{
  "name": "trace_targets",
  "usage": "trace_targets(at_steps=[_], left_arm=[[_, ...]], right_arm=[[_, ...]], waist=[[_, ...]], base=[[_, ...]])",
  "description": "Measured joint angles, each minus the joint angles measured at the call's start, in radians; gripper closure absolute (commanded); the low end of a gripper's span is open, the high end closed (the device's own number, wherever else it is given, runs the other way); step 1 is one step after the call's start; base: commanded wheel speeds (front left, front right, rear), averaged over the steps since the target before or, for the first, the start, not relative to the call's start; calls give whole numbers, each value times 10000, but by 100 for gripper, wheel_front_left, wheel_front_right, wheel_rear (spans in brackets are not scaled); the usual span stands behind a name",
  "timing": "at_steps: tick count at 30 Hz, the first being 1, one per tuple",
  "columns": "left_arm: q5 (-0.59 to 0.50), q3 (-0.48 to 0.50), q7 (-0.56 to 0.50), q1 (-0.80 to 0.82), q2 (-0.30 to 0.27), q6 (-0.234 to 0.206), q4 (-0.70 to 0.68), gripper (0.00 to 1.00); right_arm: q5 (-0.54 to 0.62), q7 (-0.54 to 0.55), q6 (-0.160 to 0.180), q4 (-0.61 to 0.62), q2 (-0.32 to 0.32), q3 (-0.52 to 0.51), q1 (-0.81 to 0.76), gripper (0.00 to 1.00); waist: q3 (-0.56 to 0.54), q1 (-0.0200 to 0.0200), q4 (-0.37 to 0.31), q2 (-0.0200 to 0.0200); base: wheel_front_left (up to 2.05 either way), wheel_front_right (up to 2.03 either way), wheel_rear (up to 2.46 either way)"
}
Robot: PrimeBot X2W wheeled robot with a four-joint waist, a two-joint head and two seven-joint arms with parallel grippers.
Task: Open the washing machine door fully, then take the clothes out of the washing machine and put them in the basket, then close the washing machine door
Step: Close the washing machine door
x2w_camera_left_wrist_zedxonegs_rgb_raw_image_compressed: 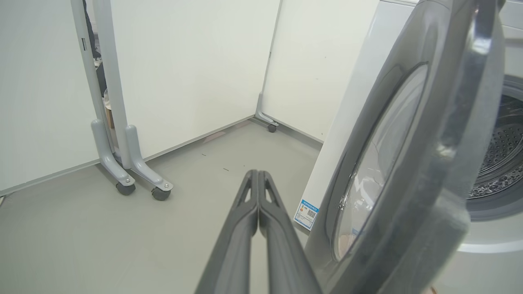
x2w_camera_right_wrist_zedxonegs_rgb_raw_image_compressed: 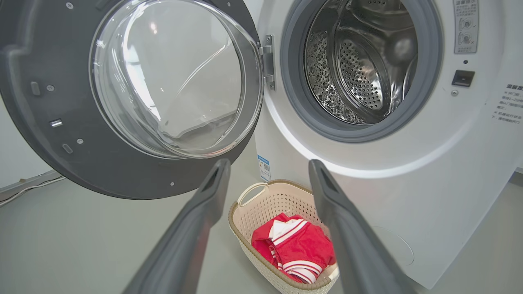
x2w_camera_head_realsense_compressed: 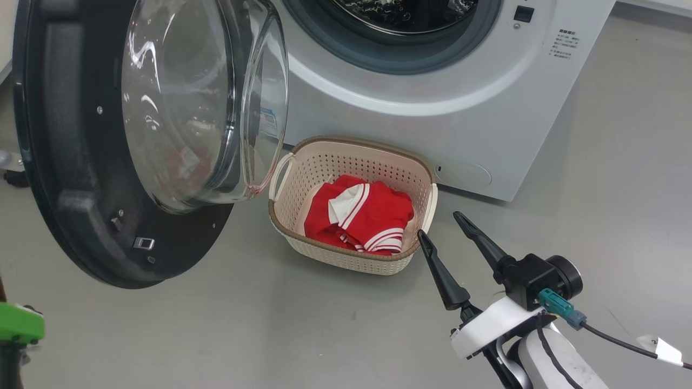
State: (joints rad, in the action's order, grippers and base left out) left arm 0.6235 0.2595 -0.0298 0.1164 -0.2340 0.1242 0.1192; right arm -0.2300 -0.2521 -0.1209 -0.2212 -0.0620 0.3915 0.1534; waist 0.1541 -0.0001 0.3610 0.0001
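Head view: the washing machine door (x2w_camera_head_realsense_compressed: 70,162) hangs swung wide at the left of the washing machine (x2w_camera_head_realsense_compressed: 432,108). On the floor (x2w_camera_head_realsense_compressed: 216,324), just before the machine's front, stands the basket (x2w_camera_head_realsense_compressed: 346,259) with the red clothes (x2w_camera_head_realsense_compressed: 378,216) inside. The right gripper (x2w_camera_head_realsense_compressed: 439,224) hovers at the basket's near right corner, fingers spread wide, holding nothing.

Left wrist view: the left gripper (x2w_camera_left_wrist_zedxonegs_rgb_raw_image_compressed: 258,173) — fingers pressed together, nothing between them — points over the floor beside the door's outer face.

Right wrist view: basket and clothes lie between the spread fingers — the steel drum (x2w_camera_right_wrist_zedxonegs_rgb_raw_image_compressed: 359,69) above.
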Motion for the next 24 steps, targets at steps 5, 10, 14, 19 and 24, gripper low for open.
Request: trace_targets(at_steps=[5,10,14,19,24], left_arm=[[-562,-393,855,-473,-27,0,35,0],[-635,-399,1626,-675,-4,0,157,0],[-802,-499,2002,-807,-8,0,263,0],[-894,-715,2293,-989,-10,0,441,0],[-928,-926,2351,-1009,-46,0,662,0]], right_arm=[[0,0,0,4,2,8,0,0],[0,0,0,15,4,0,0,0],[0,0,0,33,4,-12,0,0],[0,0,0,35,6,-10,0,0],[0,0,0,35,6,-10,-1,0]], waist=[[5,0,4,0],[-13,0,-4,0],[-24,0,-20,0],[-31,0,-40,0],[-49,0,-50,0]], base=[[0,0,0],[0,0,0],[0,0,0],[0,0,0],[0,0,0]])
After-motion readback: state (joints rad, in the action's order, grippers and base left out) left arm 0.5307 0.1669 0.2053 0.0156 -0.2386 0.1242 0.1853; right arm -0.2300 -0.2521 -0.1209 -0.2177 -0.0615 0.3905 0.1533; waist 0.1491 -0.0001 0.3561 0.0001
